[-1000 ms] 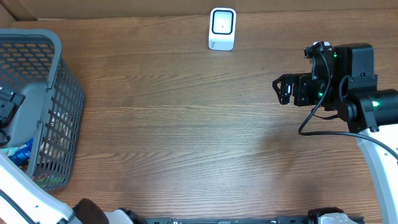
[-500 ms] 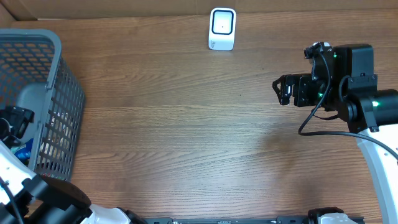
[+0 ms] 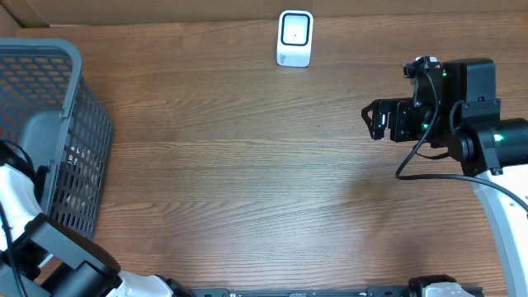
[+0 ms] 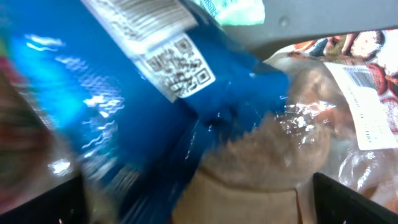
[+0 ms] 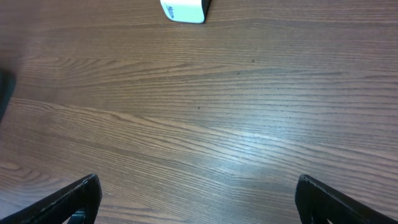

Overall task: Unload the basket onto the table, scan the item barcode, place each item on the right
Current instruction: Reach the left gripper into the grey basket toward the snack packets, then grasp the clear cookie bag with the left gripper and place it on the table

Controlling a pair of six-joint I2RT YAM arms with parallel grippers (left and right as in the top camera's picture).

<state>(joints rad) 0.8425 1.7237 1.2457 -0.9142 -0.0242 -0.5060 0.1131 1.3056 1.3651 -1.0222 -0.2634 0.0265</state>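
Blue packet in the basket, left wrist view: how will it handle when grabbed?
Blue packet probably floppy: its film looks creased and shiny, so it may sag or slip in a pinch. Likely light for its size. It lies against clear-wrapped goods, so they may shift too.

A grey mesh basket (image 3: 87,140) stands on the left of the wooden table (image 3: 247,181).

basket (image 3: 87,132) at left edge; scanner (image 3: 294,38) at back, centre.
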